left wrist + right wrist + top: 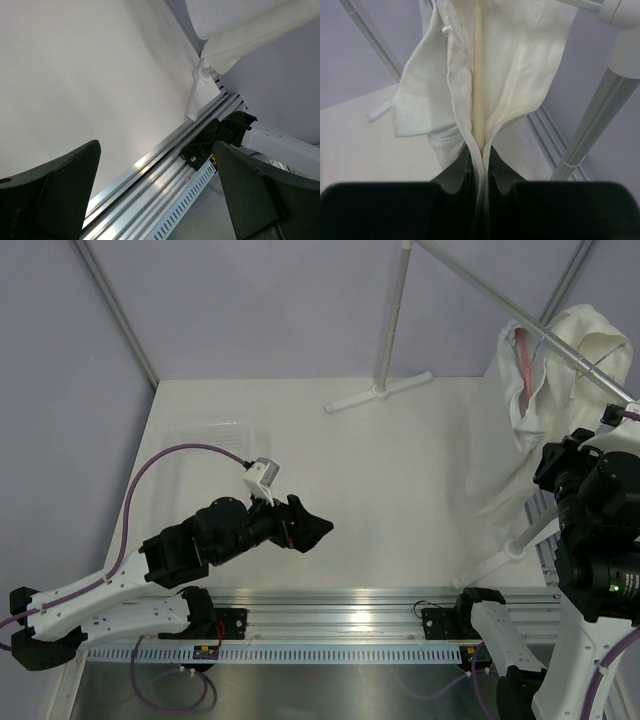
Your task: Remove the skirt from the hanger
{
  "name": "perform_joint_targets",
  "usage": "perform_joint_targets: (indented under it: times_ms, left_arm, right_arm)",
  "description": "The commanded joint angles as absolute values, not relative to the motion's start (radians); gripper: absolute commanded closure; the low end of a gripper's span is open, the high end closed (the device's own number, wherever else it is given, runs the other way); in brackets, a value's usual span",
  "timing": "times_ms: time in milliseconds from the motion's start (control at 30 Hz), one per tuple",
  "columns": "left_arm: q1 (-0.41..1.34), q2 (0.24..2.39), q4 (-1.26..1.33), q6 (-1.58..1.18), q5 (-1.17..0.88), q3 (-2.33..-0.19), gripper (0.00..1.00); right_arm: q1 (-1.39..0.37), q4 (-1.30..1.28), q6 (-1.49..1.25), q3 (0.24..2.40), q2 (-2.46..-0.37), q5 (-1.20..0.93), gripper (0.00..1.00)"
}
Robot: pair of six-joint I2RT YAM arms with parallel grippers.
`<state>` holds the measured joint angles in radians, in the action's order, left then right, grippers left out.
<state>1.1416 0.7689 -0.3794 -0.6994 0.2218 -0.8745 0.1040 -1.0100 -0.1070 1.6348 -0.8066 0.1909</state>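
The skirt (575,345) is plain cream-white with no pattern. The left gripper (320,529) and the right gripper (479,167) are both matt black, and the cable (200,447) is purple. The table (380,480) is off-white, the walls (250,300) are pale lilac-grey, and the rail (340,610) is bare silver.

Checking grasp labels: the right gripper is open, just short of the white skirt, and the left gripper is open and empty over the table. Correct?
No: the right wrist view shows the right gripper shut on the skirt. The left gripper is open and empty over the table.
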Motion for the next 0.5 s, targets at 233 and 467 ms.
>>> perform_joint_targets:
  times_ms: [233, 467]
  left_arm:
    - [1.144, 0.756, -0.307, -0.663, 0.232, -0.868, 0.01]
    - [1.144, 0.782, -0.347, -0.64, 0.225, -0.919, 0.01]
  right_arm:
    - [0.107, -0.83, -0.089, 1.6, -0.736, 0.164, 1.0]
    - [0.107, -0.995, -0.146, 1.621, -0.683, 0.123, 1.0]
